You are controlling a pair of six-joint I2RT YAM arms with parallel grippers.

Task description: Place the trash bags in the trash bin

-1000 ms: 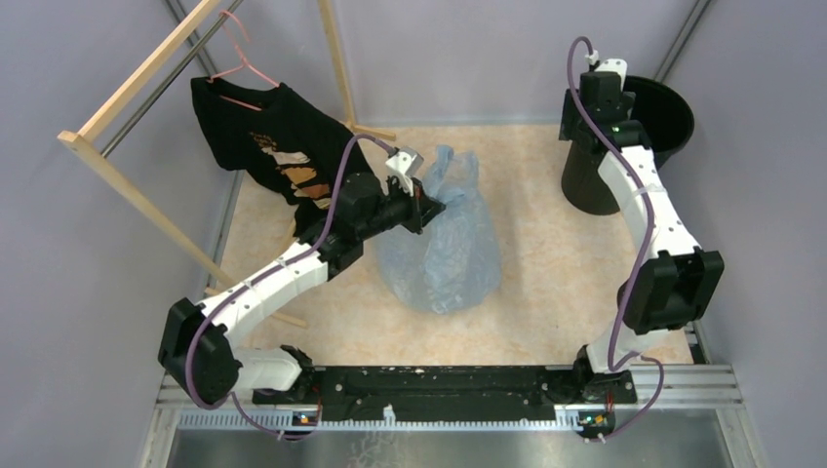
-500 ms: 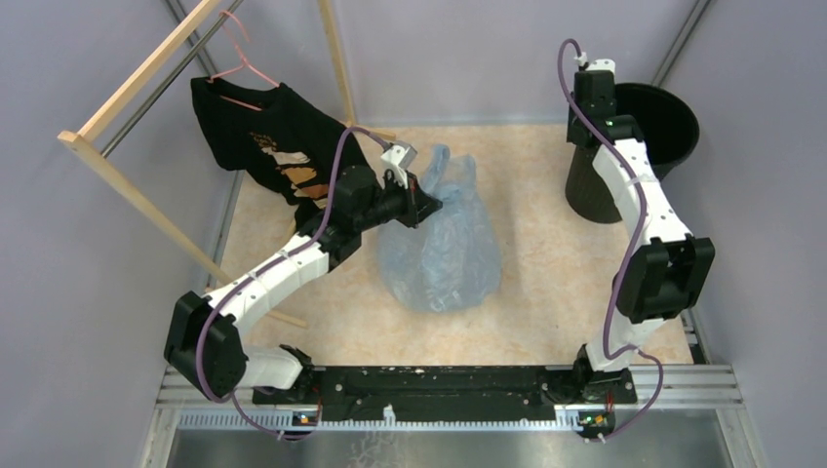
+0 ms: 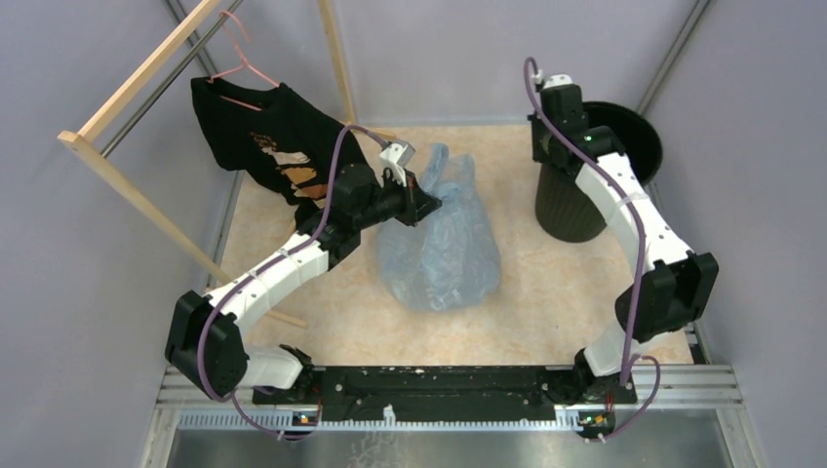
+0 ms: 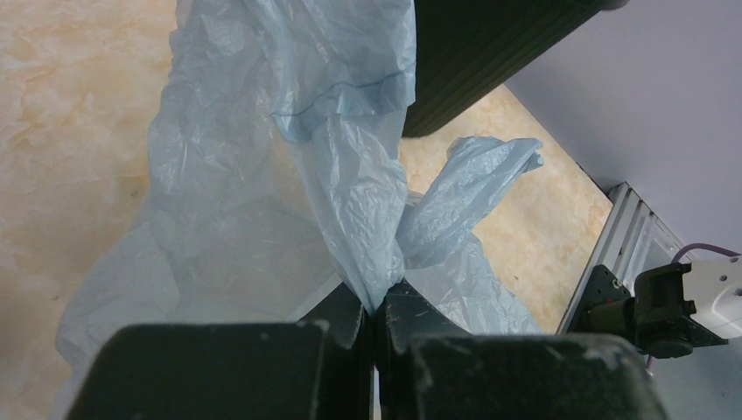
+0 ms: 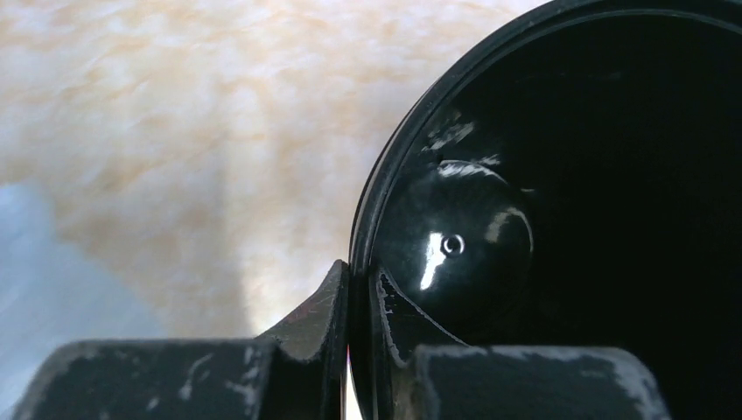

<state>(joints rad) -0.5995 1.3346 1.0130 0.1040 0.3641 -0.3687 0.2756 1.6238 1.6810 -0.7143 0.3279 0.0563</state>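
**Both arms gripping: left on the bag, right on the bin rim**

Seen from above, a marbled beige table (image 3: 546, 283) sits inside a grey-walled enclosure, with two white and black arms reaching out from its near edge.

The left gripper (image 3: 429, 202) is over the middle of the table, a little to the far side. Its jaws are closed on a bunched strip of the bag (image 3: 444, 253). The bag is thin, pale blue, see-through film, heavily wrinkled. Most of it lies spread on the table just near and right of the gripper, and its handles stick out towards the far side. In the left wrist view, the film rises as a twisted strip from between the closed fingers of the left gripper (image 4: 378, 302), while the rest of the bag (image 4: 350, 201) drapes loosely down to the table.

The bin (image 3: 571, 200) is at the far right of the table, well apart from the bag. It is round and black, with ribbed sides and its mouth facing up. The right gripper (image 3: 548, 148) is at the left edge of its rim. In the right wrist view, the right gripper (image 5: 359, 289) has its jaws closed on the rim of the bin (image 5: 411, 131), one finger outside the wall and one inside. The inside of the bin looks dark and glossy.

At the far left, a black T-shirt (image 3: 263, 146) hangs from a pink hanger (image 3: 239, 58) on a wooden rack (image 3: 146, 73).
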